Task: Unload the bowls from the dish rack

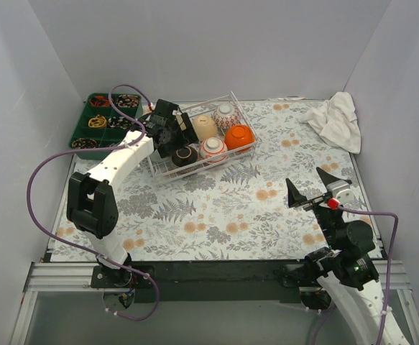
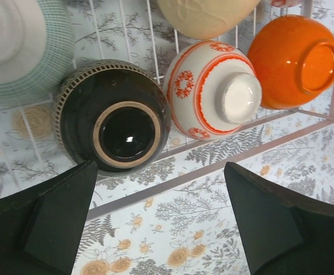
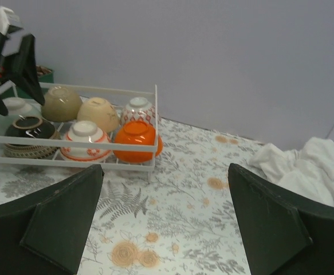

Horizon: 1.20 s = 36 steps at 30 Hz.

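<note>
Top external view: the floral counter (image 1: 231, 215) carries the white wire dish rack (image 1: 243, 147), upper centre, with seven upturned bowls (image 1: 205, 128) inside. Left gripper (image 2: 160, 169) hangs spread wide, grasping nothing, over the dark brown bowl (image 2: 112, 117) at the rack's lower left; best to descend straight and straddle it without nudging the red-patterned bowl (image 2: 209, 89) just beside. Right gripper (image 1: 311, 188), lower right, is likewise released.

The dish rack (image 1: 227, 156) stands at the back left of the surface (image 1: 216, 215), with the bowls (image 1: 213, 149) inside it in two rows (the left end effector (image 1: 167, 129) hangs over its left end). A compartment tray (image 1: 77, 133) lies just left of the rack. A cloth (image 1: 336, 121) lies at the back right, well apart.
</note>
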Each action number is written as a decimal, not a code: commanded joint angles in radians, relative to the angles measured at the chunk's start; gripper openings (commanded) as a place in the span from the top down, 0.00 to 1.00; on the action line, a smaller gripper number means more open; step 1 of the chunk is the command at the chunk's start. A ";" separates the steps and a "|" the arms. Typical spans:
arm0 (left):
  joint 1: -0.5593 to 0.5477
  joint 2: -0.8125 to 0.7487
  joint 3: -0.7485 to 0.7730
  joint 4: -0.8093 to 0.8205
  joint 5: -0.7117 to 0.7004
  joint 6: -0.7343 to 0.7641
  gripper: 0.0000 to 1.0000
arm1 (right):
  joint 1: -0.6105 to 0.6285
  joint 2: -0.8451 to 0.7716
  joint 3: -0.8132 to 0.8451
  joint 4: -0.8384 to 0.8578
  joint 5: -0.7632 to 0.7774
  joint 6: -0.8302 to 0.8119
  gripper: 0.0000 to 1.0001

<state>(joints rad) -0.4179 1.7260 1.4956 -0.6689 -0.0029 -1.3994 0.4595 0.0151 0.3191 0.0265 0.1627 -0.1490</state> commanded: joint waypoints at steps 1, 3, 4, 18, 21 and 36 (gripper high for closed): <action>0.001 -0.071 0.057 -0.089 -0.130 0.072 0.04 | 0.004 0.190 0.193 -0.088 -0.144 0.057 0.01; 0.001 -0.080 0.054 -0.098 -0.163 0.123 0.02 | 0.004 0.281 0.241 -0.138 -0.202 0.086 0.01; 0.001 -0.086 0.051 -0.097 -0.167 0.144 0.02 | 0.004 0.360 0.291 -0.155 -0.215 0.115 0.01; 0.001 -0.253 -0.233 0.173 -0.144 0.468 0.02 | 0.004 1.004 0.650 -0.180 -0.256 0.233 0.01; 0.002 -0.278 -0.299 0.277 -0.132 0.484 0.02 | 0.002 1.168 0.757 -0.180 -0.261 0.239 0.02; 0.002 -0.410 -0.500 0.443 -0.135 0.493 0.02 | 0.010 1.732 1.097 -0.177 -0.357 0.313 0.02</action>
<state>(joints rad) -0.4164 1.4010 1.0233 -0.2928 -0.1223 -0.9195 0.4610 1.6859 1.3472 -0.1757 -0.1478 0.1261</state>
